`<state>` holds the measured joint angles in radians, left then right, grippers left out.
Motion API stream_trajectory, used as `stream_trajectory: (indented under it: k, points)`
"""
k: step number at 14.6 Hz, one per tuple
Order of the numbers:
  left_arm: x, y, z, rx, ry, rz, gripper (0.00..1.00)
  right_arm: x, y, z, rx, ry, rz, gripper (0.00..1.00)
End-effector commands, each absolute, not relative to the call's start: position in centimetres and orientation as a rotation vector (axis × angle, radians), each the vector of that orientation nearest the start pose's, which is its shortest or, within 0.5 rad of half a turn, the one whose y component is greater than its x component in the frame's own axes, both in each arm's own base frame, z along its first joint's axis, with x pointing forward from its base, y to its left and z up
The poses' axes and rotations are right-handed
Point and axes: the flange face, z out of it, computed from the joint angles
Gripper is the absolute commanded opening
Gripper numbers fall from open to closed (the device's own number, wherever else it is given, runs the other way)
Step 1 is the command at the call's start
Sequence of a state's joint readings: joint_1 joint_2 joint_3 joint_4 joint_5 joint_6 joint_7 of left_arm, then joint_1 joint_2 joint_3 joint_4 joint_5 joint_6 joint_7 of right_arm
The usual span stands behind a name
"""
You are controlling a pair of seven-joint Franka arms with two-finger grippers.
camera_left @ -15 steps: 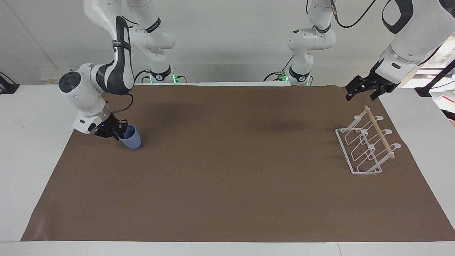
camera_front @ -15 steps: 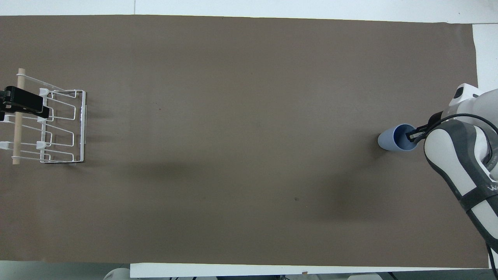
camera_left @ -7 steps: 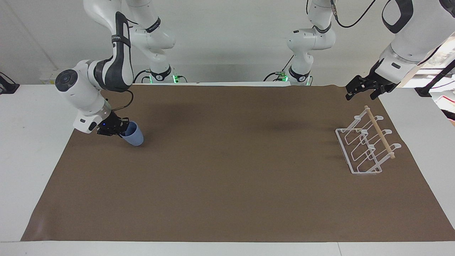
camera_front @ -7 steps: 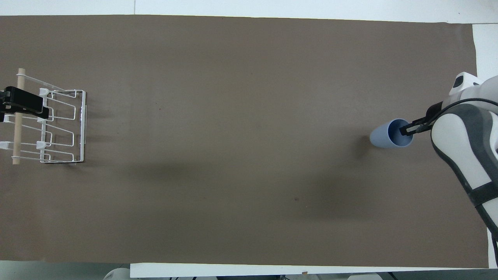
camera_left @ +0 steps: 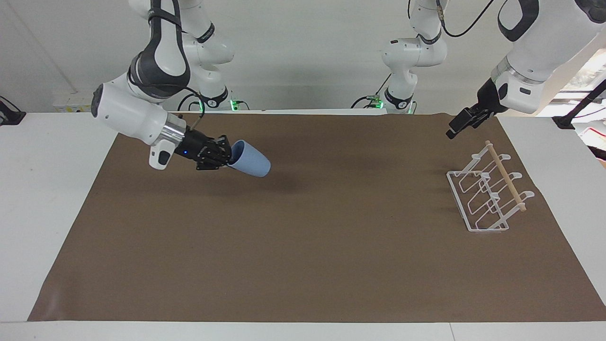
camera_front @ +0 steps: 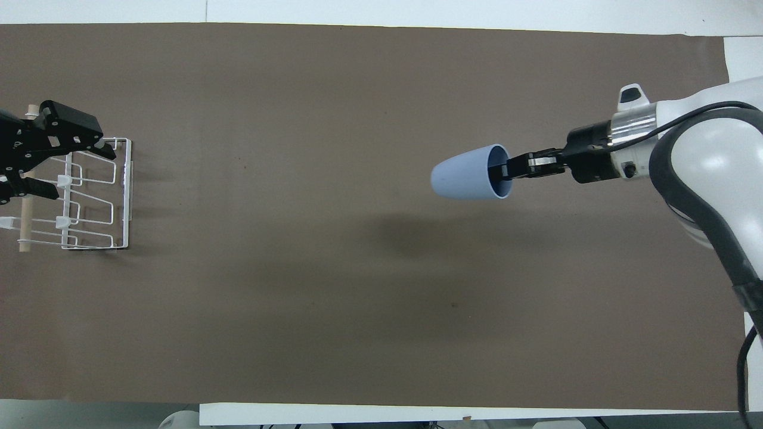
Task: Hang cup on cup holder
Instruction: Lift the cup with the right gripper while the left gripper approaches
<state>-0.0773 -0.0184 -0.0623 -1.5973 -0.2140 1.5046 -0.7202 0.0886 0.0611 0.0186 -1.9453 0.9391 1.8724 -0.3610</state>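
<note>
The right gripper (camera_left: 226, 155) is in the air over the brown mat (camera_left: 303, 246) that covers the table (camera_left: 42, 189), at the right arm's end and about midway between the robots' side and the far side. Its fingers (camera_front: 527, 166) are closed on the rim of the light-blue cup (camera_left: 251, 159), one finger inside the mouth. The cup lies almost flat, clear of the mat, with its base pointing toward the middle of the table and its shadow on the mat under it. The left gripper (camera_left: 460, 126) hangs in the air at the left arm's end, over the white wire cup holder (camera_left: 487, 196); in the overhead view its fingers (camera_front: 77, 140) stand apart and hold nothing. The cup holder stands on the mat, well apart from the cup, with its wooden rod (camera_left: 505, 175) across the top and no cup on its prongs.
</note>
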Motion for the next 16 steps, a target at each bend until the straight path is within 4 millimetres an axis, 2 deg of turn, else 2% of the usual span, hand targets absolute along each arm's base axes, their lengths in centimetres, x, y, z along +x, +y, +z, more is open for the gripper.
stream_trajectory:
  k: [1,5,7,8,9,12,14,16]
  points:
    - [52.1,-13.0,62.8,-3.057,-1.325,0.328,1.0,55.6,18.0,47.7,-2.165,0.041,0.062,0.0]
    - [51.0,-17.6,62.9,-2.794,-1.851,0.5,0.98,53.9,24.8,48.0,-2.158,0.144,0.134,0.0]
    - [50.2,-20.7,62.4,-2.79,-1.941,0.489,0.98,53.1,26.8,48.0,-2.163,0.147,0.147,0.0]
    - [49.9,-21.6,61.6,-2.754,-2.013,0.504,0.98,52.9,27.4,48.1,-2.155,0.153,0.144,0.0]
    - [49.7,-22.1,60.9,-2.715,-2.075,0.597,0.98,52.6,28.2,48.3,-2.117,0.188,0.161,0.0]
    - [48.3,-25.5,57.4,-2.643,-2.137,0.767,0.97,51.6,30.5,48.5,-2.082,0.218,0.182,0.0]
    - [47.3,-27.1,56.5,-2.593,-2.165,0.856,0.97,50.9,31.8,48.4,-2.09,0.204,0.182,0.0]
    - [46.9,-28.3,55.6,-2.573,-2.15,0.869,0.97,50.6,32.5,48.4,-2.093,0.22,0.179,0.0]
